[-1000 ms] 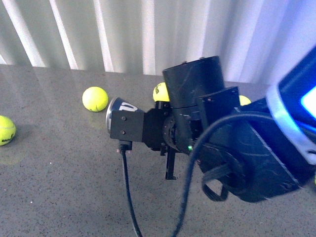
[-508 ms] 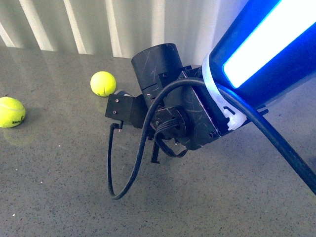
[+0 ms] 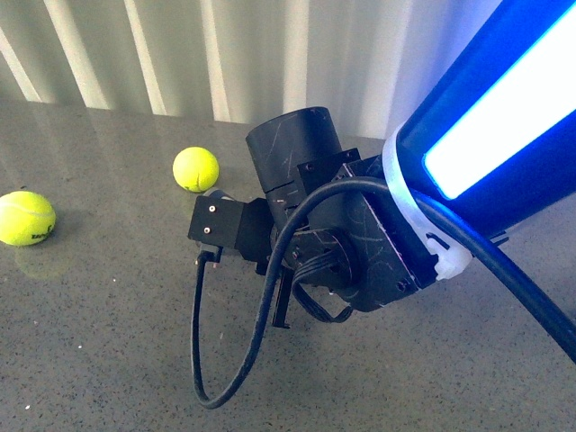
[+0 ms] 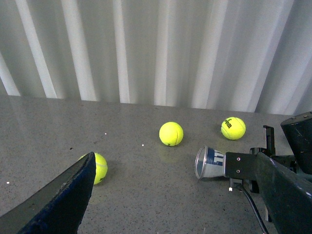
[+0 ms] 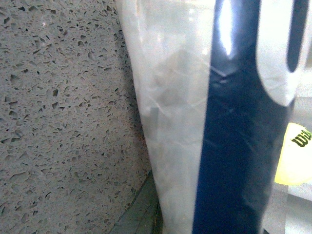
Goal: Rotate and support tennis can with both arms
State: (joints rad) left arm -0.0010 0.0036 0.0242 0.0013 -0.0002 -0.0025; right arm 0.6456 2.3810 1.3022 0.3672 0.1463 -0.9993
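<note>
Tennis can (image 4: 210, 163): lies on its side on the grey speckled table (image 4: 146, 204), far end hidden at the right gripper (image 4: 261, 168); whether the fingers clamp it cannot be told. Left gripper (image 4: 68, 195): two fingers in view, well apart from can; spread wide. Tennis balls (image 4: 171, 133): several, loose on table.

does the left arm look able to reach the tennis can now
Likely yes: the tennis can lies with its rim end bare, mostly open table between it and the left fingers; the right arm covers just the other end.
</note>
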